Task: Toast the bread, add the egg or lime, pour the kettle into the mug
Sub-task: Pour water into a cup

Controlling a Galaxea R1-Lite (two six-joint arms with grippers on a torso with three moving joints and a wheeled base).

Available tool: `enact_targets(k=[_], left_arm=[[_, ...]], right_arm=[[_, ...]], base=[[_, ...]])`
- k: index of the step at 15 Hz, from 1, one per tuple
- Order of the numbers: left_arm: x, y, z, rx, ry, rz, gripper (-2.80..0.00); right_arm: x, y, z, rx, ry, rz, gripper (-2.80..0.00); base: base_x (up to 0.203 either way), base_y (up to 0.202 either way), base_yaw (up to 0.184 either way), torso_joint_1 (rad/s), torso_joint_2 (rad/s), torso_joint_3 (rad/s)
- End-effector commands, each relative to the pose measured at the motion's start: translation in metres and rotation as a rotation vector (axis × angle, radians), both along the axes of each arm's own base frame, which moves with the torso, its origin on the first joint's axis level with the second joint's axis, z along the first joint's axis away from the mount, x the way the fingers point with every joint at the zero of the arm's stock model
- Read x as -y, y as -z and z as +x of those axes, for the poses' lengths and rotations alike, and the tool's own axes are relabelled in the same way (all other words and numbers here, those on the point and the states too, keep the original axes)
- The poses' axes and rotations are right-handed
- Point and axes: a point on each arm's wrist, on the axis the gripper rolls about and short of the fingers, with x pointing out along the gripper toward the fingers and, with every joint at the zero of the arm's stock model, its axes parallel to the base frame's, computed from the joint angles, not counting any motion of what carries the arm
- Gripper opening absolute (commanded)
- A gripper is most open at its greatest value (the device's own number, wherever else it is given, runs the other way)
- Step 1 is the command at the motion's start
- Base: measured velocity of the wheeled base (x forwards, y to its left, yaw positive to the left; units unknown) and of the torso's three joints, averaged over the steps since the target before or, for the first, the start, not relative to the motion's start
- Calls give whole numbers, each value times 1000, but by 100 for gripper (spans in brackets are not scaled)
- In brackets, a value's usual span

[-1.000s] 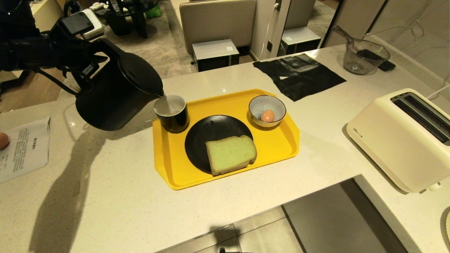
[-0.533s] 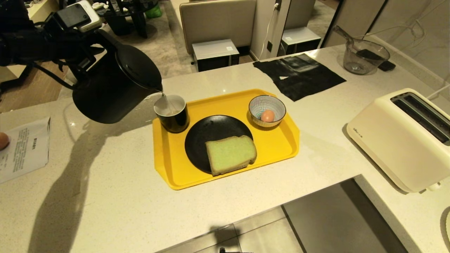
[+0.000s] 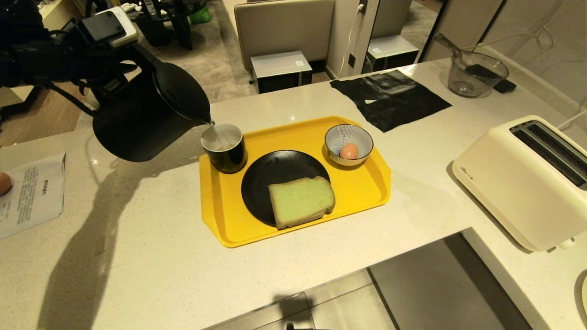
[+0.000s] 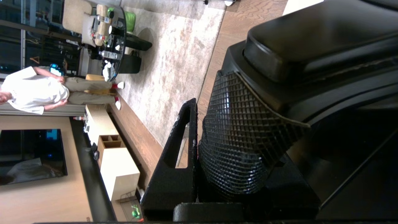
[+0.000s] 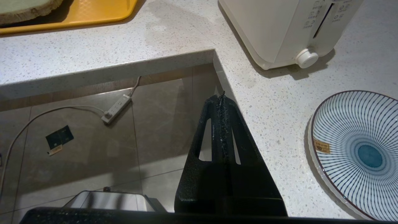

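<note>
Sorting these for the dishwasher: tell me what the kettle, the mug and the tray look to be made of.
Kettle: matte black body, probably coated metal or plastic; only a dull sheen shows.
Mug: likely glazed ceramic; glossy black outside with highlights, pale inside.
Tray: looks like moulded plastic; uniform yellow, smooth, with a rounded raised rim.

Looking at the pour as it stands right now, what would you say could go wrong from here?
1. Overfill: the kettle, gripped by the left gripper, is tilted with a thin stream running into the mug; the mug is small, so it may brim over onto the yellow tray.
2. Missed stream: the spout sits just over the mug's near rim, so a small wobble may send water onto the counter.
3. Splashes may reach the bread close by.
</note>
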Motion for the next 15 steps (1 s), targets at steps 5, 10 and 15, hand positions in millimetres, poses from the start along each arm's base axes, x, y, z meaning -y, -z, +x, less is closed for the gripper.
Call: enact_targets(k=[5, 10, 15], left_arm=[[4, 5, 6, -14, 8, 9, -280], [4, 5, 6, -14, -1, 21, -280], [4, 6, 6, -18, -3, 30, -280]], right_arm=[[0, 8, 2, -28, 0, 0, -280], [0, 8, 2, -28, 0, 0, -280], [0, 8, 2, -28, 0, 0, -280]], base=[[0, 0, 0, 0, 0, 0], [0, 0, 0, 0, 0, 0], [0, 0, 0, 0, 0, 0]])
